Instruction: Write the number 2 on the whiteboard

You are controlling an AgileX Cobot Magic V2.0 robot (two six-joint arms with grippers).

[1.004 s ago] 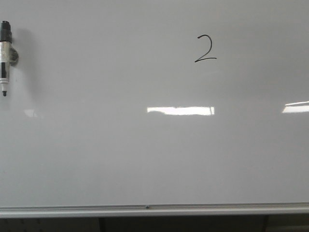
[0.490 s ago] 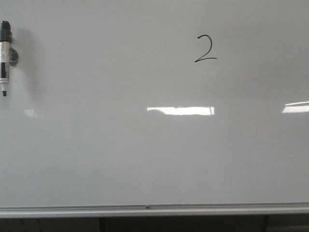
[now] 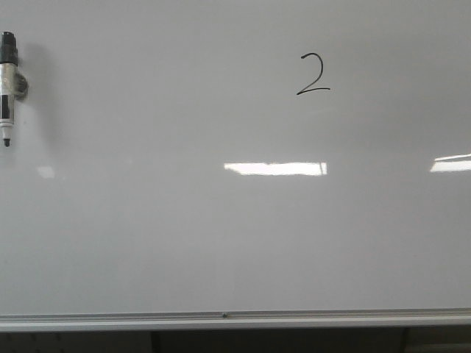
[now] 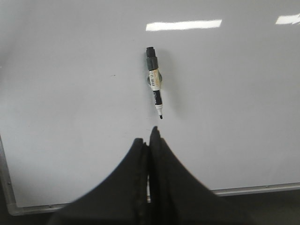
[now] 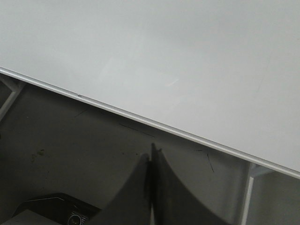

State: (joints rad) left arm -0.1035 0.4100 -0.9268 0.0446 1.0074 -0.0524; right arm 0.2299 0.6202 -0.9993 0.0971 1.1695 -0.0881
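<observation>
The number 2 (image 3: 313, 74) stands finished on the whiteboard (image 3: 221, 243) — marker (image 3: 7, 88) parked, both arms' fingers closed, empty; nothing remains.

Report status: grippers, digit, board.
Left gripper, right gripper shut, empty. Black hand-drawn number 2 on glossy whiteboard. Black-capped marker parked on board. Nothing obstructing.

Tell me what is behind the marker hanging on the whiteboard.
Behind the marker a small round greyish holder sits against the whiteboard, holding it tip down. Most of the holder is covered by the marker's barrel, so how it attaches cannot be seen.
</observation>
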